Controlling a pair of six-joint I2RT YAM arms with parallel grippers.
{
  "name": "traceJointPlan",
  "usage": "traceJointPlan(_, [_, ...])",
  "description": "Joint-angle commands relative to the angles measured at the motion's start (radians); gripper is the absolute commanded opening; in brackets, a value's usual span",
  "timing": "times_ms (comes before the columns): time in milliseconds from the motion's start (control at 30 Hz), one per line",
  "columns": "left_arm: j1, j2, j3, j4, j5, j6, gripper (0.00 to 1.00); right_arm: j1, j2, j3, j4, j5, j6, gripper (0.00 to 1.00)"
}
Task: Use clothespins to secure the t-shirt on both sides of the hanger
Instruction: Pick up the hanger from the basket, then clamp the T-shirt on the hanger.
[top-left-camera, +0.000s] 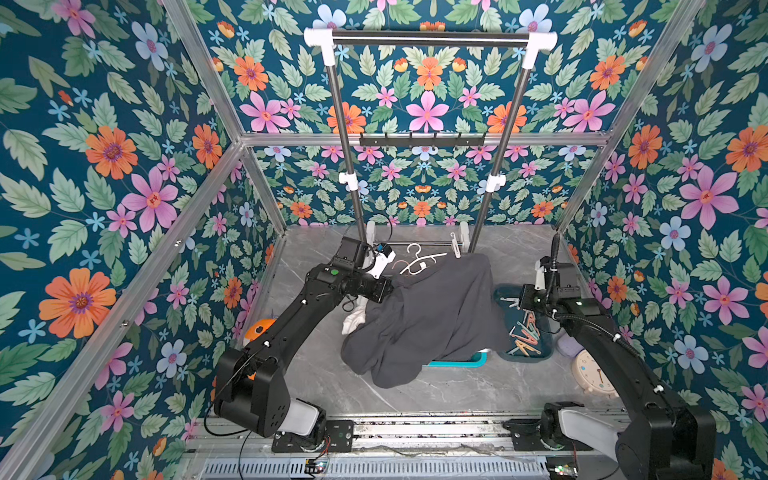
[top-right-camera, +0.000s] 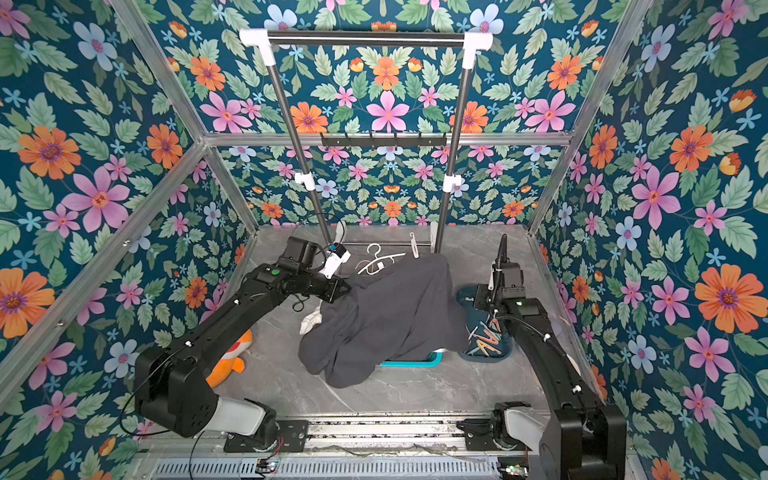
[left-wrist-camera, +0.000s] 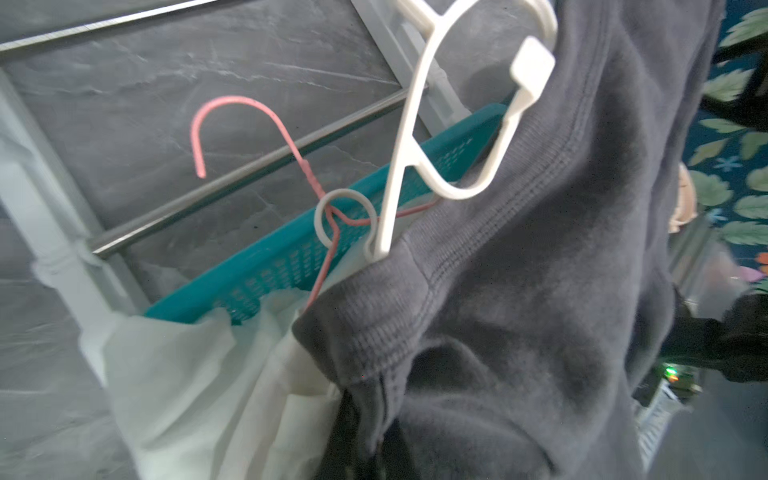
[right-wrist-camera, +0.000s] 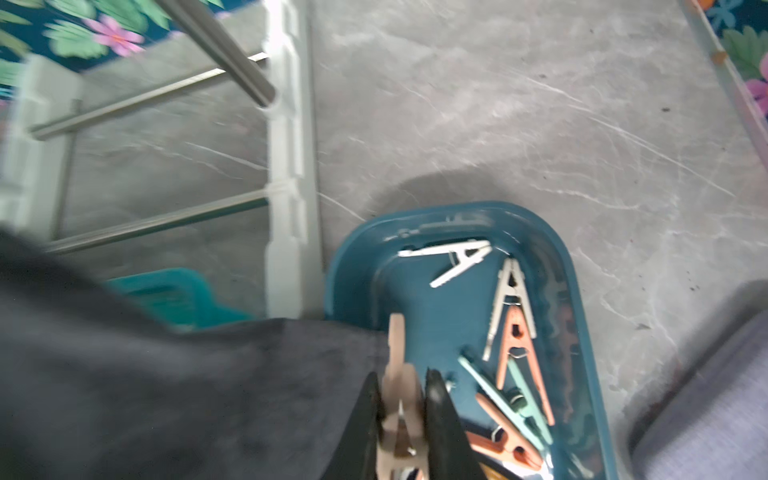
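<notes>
Floral wallpaper (top-left-camera: 112, 153) on teal covers the walls inside an aluminium frame (top-left-camera: 540, 139); a steel garment rail (top-left-camera: 430, 38) stands on the grey marbled desk (top-left-camera: 457, 386).
</notes>
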Motion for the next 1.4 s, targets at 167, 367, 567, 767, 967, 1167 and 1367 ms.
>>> traceJointPlan(167, [-0.089, -0.050, 0.039, 0.036, -0.275, 0.068, 0.00, 0.008, -0.173, -0.071, 0.233, -0.326, -0.022, 0.00])
traceJointPlan(367, [-0.092, -0.089, 0.052, 0.077, -0.277, 0.115, 0.00, 0.036, -0.200, -0.074, 0.375, -0.523, 0.027, 0.00])
traceJointPlan(567, [-0.130, -0.113, 0.037, 0.101, -0.289, 0.198, 0.00, 0.146, -0.255, -0.101, 0.527, -0.601, 0.004, 0.00])
traceJointPlan(767, [-0.147, -0.115, 0.030, 0.143, -0.217, 0.216, 0.00, 0.157, -0.205, -0.054, 0.693, -0.722, 0.075, 0.00])
traceJointPlan(967, [-0.165, -0.107, 0.065, 0.160, -0.199, 0.255, 0.00, 0.191, -0.122, -0.014, 0.861, -0.759, 0.121, 0.00])
traceJointPlan(1167, [-0.220, -0.080, 0.102, 0.146, -0.245, 0.308, 0.00, 0.320, -0.028, 0.094, 0.835, -0.715, 0.010, 0.00])
traceJointPlan(1367, [-0.260, -0.061, 0.158, 0.119, -0.281, 0.341, 0.00, 0.349, 0.054, 0.121, 0.953, -0.754, 0.017, 0.00])
